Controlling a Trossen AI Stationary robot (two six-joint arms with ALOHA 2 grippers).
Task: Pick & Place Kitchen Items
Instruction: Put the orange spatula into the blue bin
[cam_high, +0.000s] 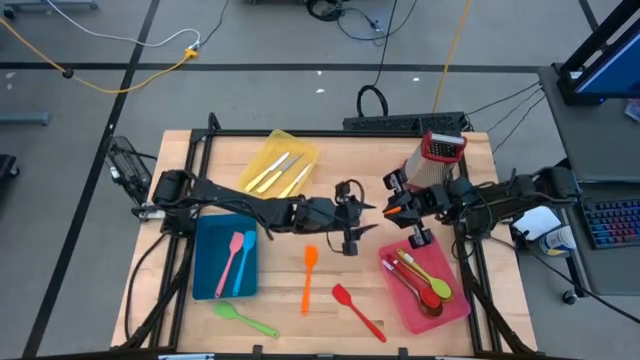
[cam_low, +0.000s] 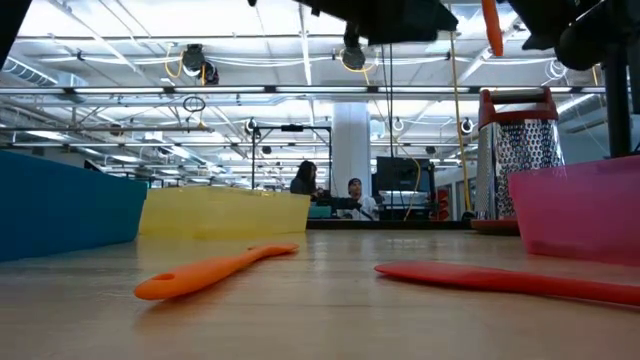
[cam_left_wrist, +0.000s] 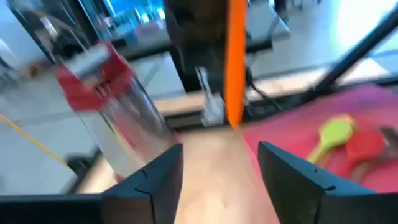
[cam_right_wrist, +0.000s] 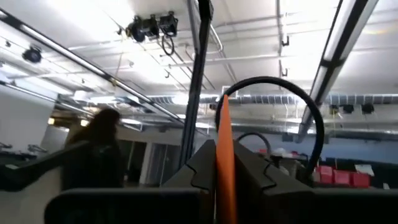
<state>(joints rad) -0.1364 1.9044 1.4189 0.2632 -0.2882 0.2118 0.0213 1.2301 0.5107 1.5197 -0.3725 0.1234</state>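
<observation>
On bare table (cam_high: 180, 310): three utensils; left gripper (cam_high: 362, 225) wide, right gripper (cam_high: 393, 210) clamps orange utensil (cam_right_wrist: 222, 162).

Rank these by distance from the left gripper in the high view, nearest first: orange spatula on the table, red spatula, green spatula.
Measured from the left gripper:
1. Orange spatula, lying just below the gripper, mid-table.
2. Red spatula, toward the table's front edge, beside the pink tray.
3. Green spatula, front left, below the blue tray.

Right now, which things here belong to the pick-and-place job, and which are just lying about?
Job: orange spatula, red spatula, green spoon, orange utensil in the right claw.
Lying about: box grater, power strip.
</observation>
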